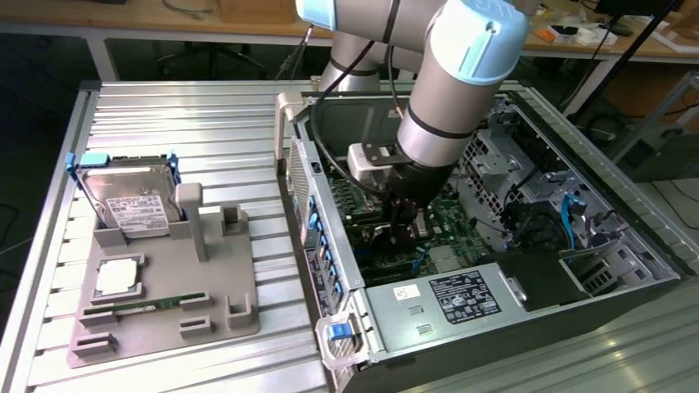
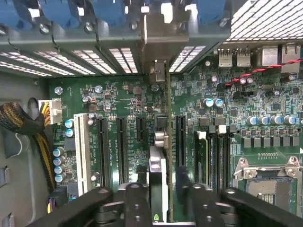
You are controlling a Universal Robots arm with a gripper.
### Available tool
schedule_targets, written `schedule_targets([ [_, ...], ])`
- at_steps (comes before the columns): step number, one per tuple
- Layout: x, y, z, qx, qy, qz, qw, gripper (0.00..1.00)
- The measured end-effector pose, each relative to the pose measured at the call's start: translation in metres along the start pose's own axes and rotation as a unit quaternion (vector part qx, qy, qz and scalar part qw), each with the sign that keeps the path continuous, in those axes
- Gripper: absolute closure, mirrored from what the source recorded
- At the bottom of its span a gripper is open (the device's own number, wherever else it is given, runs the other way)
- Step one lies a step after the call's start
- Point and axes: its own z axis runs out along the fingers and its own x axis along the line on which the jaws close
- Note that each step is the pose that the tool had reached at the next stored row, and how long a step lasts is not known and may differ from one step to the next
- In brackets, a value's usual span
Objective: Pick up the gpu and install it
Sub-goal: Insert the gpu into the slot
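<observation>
Black gripper (image 1: 400, 233) inside open black computer case (image 1: 611, 246), jaws apart astride thin upright gpu card (image 2: 161, 156); green motherboard (image 2: 128, 109) beneath; ribbed aluminium table (image 1: 196, 123) beside case.

A silver hard drive (image 1: 129, 205) is standing in the grey holder tray (image 1: 164, 315). A narrow memory stick (image 1: 153, 304) is lying there too.

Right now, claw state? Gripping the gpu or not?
Claw: open, jaws standing either side of the upright gpu, with a gap showing on one side.
</observation>
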Motion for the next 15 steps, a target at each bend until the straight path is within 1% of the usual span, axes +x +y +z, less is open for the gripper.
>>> schedule_targets([
  [1, 0.0, 0.0, 0.0001, 0.0001, -0.0001, 0.0, 1.0, 0.6],
  [2, 0.0, 0.0, 0.0001, 0.0001, -0.0001, 0.0, 1.0, 0.53],
  [3, 0.0, -0.0002, -0.0001, 0.0, 0.0, 0.0, 1.0, 0.53],
  [4, 0.0, -0.0005, -0.0035, -0.0001, 0.0, 0.0, 1.0, 0.53],
  [6, 0.0, -0.0004, -0.0163, -0.0002, 0.0, 0.0, 1.0, 0.53],
  [8, 0.0, -0.0003, -0.0266, -0.0001, -0.0001, 0.0, 1.0, 0.53],
  [12, -0.001, -0.0002, -0.0448, -0.0001, -0.0001, 0.0, 1.0, 0.53],
  [13, -0.003, 0.0004, -0.0462, -0.0001, -0.0002, 0.0, 1.0, 0.53],
  [14, -0.004, 0.0006, -0.0462, 0.0, 0.0013, 0.0, 1.0, 0.53],
  [15, -0.004, 0.0006, -0.0462, 0.0, 0.0015, 0.0, 1.0, 0.55],
])
